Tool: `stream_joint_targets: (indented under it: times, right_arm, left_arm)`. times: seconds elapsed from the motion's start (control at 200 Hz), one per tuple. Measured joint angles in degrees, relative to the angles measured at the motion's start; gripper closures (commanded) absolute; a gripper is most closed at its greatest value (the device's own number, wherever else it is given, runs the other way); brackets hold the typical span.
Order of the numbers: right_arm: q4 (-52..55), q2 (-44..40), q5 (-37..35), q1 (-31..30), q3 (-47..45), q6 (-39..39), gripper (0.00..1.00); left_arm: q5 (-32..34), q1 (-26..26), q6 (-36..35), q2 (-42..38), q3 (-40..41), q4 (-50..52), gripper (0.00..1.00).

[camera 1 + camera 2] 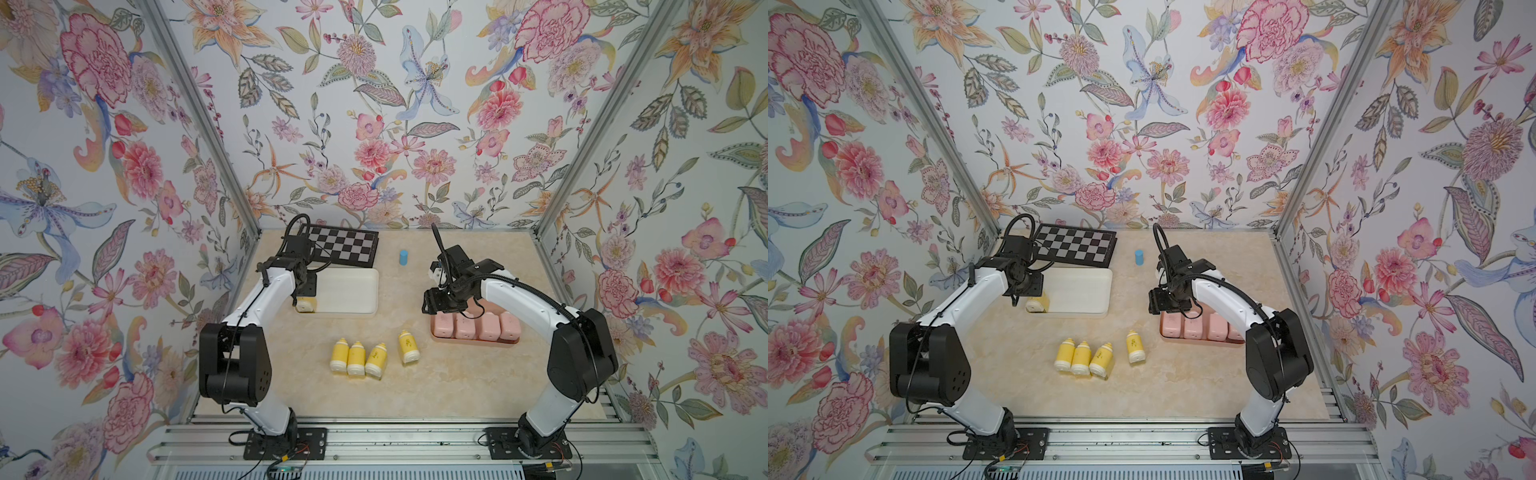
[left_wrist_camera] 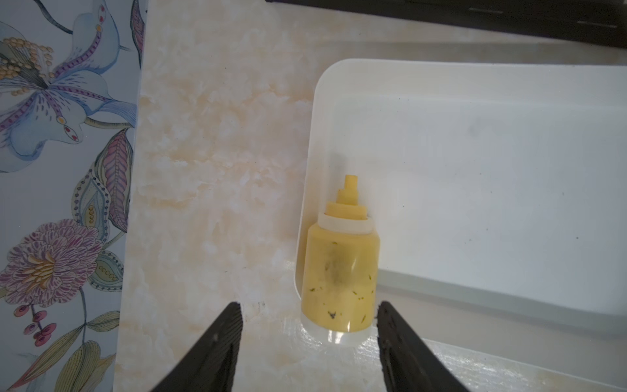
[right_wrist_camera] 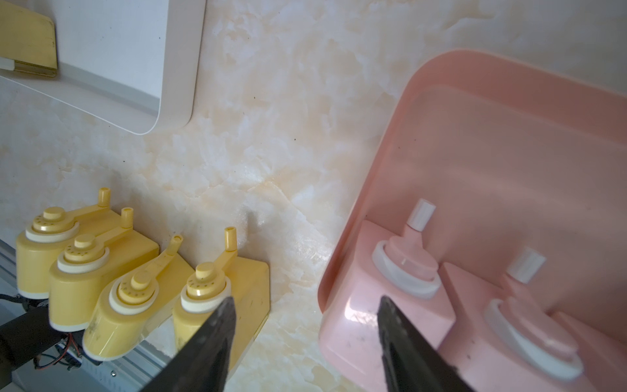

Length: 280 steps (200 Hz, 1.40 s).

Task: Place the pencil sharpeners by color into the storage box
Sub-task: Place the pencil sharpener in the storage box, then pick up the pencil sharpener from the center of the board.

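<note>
Five yellow sharpeners (image 1: pixel 356 359), four pink sharpeners (image 1: pixel 465 328), two trays (image 1: pixel 349 291).

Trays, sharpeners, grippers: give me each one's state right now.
Left gripper: open.
Right gripper: open, empty.
White tray: holds one yellow sharpener, below the left jaws.
Pink tray: holds four pink sharpeners.
Other four yellow sharpeners: on table, outside both trays.

Flat board with black and grey checks (image 1: pixel 345 247) (image 1: pixel 1077 248) lies on the beige marbled counter (image 1: pixel 457 374) at its far edge, seen in both top views. Small blue plastic cylinder (image 1: pixel 403 257) (image 1: pixel 1139 257) stands upright just right of the board, not touching it. Floral wallpaper panels (image 1: pixel 374 104) rise behind the board. Silver aluminium rails (image 1: pixel 395 440) run along the counter edge opposite the board.
</note>
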<state>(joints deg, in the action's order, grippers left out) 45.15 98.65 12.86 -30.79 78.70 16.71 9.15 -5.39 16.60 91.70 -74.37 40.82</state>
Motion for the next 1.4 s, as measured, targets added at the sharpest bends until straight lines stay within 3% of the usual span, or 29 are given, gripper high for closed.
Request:
stream_joint_targets:
  times: [0.515, 0.936, 1.401]
  right_arm:
    - [-0.5, 0.0, 0.02, 0.57, -0.02, 0.04, 0.32]
    - [-0.92, -1.97, 0.42, 4.98, -2.03, -0.04, 0.32]
    - [-1.11, -4.28, 1.97, 7.32, -3.56, -0.33, 0.32]
  left_arm:
    - [-1.22, -1.99, 6.47, -20.0, 3.76, 1.68, 0.33]
    - [0.76, -21.92, 18.53, -27.1, 14.82, 8.04, 0.34]
    - [-0.55, -36.15, 31.98, -29.68, 27.78, 9.16, 0.34]
